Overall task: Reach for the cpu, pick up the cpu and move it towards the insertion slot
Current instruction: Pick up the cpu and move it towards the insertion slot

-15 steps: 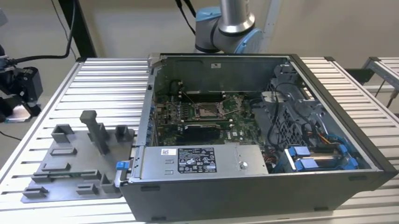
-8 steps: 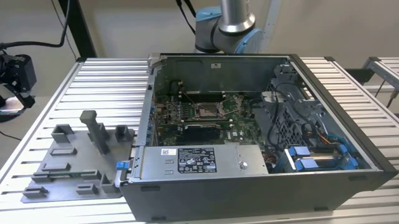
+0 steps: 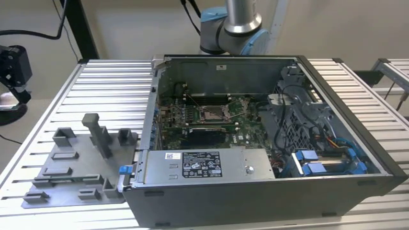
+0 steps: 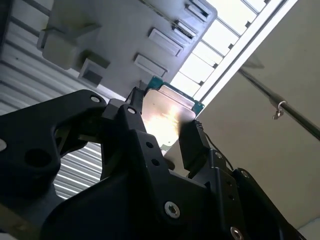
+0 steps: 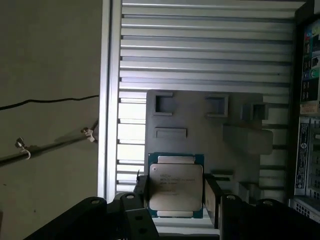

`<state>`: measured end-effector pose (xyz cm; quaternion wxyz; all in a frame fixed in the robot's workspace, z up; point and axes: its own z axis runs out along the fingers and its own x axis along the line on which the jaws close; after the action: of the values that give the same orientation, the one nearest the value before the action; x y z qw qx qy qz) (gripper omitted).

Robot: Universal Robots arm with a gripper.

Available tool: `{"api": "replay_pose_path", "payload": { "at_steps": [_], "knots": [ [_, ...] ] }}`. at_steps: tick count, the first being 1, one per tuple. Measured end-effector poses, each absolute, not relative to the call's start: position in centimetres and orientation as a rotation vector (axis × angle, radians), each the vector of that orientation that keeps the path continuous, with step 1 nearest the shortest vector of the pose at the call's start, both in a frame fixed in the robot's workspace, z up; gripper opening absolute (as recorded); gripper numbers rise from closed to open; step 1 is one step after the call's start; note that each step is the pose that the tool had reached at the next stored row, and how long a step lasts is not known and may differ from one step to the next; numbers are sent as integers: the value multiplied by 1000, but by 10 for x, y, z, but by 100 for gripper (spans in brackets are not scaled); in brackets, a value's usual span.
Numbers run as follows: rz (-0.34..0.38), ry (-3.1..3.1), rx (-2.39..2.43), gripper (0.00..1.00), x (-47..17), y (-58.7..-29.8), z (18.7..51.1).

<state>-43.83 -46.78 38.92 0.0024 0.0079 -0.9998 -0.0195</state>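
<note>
The cpu (image 5: 176, 185) is a thin square chip with a silvery face and a green rim. My gripper (image 5: 177, 196) is shut on it, one black finger (image 5: 141, 192) on each of two opposite edges. In the second wrist view the cpu (image 4: 167, 116) gleams between the same fingers (image 4: 193, 139) of the gripper (image 4: 163, 123). Chip and gripper hang above the grey fixture plate (image 5: 200, 120), off its surface. The insertion slot (image 3: 214, 112), a silver-framed square socket, sits on the motherboard inside the open computer case (image 3: 268, 191).
The grey fixture plate (image 3: 76, 163) with upright blocks lies on the ribbed metal table (image 3: 108, 86), at the exterior view's left of the case. The arm's base (image 3: 236, 24) rises behind the case. The case walls, a power supply (image 3: 204, 165) and cables surround the motherboard.
</note>
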Motion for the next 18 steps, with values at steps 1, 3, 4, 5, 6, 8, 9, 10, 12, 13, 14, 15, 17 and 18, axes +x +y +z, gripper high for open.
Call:
{"api": "replay_pose_path", "payload": {
  "at_steps": [1, 3, 4, 5, 6, 8, 9, 10, 12, 13, 14, 15, 17, 18],
  "knots": [
    [-61, -3136, 25, 0, -438, -468, 389],
    [-61, -3136, 25, 0, -438, -468, 389],
    [-61, -3136, 25, 0, -438, -468, 389],
    [-61, -3136, 25, 0, -438, -468, 389],
    [-61, -3136, 25, 0, -438, -468, 390],
    [-61, -3136, 25, 0, -438, -468, 395],
    [-61, -3136, 25, 0, -438, -468, 395],
    [-61, -3136, 25, 0, -438, -468, 395],
    [-62, -3136, 25, 0, -438, -468, 395],
    [-62, -3136, 25, 0, -438, -468, 395],
    [-61, -3136, 25, 0, -438, -468, 395],
    [-61, -3136, 25, 0, -438, -468, 396],
    [-61, -3136, 25, 0, -436, -468, 395],
    [-61, -3136, 25, 0, -434, -468, 395]
  ]
}}
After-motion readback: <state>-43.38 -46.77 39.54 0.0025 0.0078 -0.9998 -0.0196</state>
